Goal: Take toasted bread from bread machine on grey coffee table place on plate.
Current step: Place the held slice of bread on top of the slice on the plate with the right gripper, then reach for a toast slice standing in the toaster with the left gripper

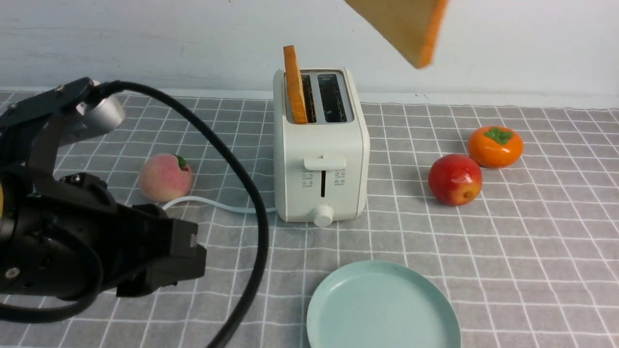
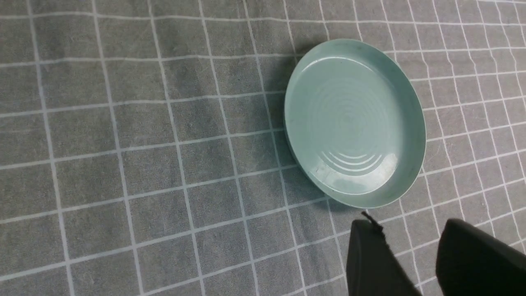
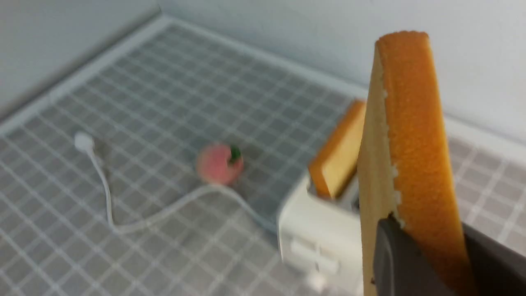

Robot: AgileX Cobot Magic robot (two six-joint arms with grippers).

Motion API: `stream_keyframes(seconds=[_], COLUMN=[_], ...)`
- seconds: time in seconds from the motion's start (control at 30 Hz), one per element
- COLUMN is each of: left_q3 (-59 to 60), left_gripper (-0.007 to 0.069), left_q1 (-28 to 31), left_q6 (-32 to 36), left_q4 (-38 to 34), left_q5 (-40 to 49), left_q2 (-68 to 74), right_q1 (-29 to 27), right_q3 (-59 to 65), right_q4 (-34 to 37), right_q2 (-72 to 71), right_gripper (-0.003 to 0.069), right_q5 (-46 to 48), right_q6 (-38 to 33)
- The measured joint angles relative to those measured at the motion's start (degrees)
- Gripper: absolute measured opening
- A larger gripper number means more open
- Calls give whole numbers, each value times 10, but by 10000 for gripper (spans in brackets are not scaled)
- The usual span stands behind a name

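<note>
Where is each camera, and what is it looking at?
Front view: between the robot's arms, facing forward over the grey coffee table to the bread machine; the left arm shows.
Left wrist view: on the left arm's wrist, looking down at the plate; the open left gripper shows.
Right wrist view: on the right arm's wrist, facing the bread machine and peach; the right gripper shows, shut on toasted bread.
Shared: front and left wrist see the plate; front and right wrist see the bread machine.
</note>
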Motion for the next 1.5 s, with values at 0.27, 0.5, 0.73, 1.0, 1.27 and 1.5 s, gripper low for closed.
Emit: stream_keyframes(seconds=[0.27, 0.5, 0.73, 1.0, 1.27, 1.5], left_q3=[0, 0, 0, 0, -2, -87], left_gripper=[238, 238, 238, 238, 248, 353], left_q1=[0, 0, 0, 0, 0, 0], left_q6=[0, 0, 0, 0, 11, -5], left_q4=[0, -6, -13, -15, 35, 83], left_q5=[-6, -17, -17, -51, -186, -171], left_q2=[0, 0, 0, 0, 25, 127], right_q1=[0, 0, 0, 0, -63, -156], right_q3=[262, 533, 660, 684, 677, 637], right_q4=[48, 269, 497, 504, 460, 428], right_q2=[-65, -56, -37, -37, -79, -234], right_gripper=[111, 111, 127, 423, 637, 606], right_q5=[37, -144, -244, -336, -369, -264], right_q6=[70, -22, -205, -311, -321, -321])
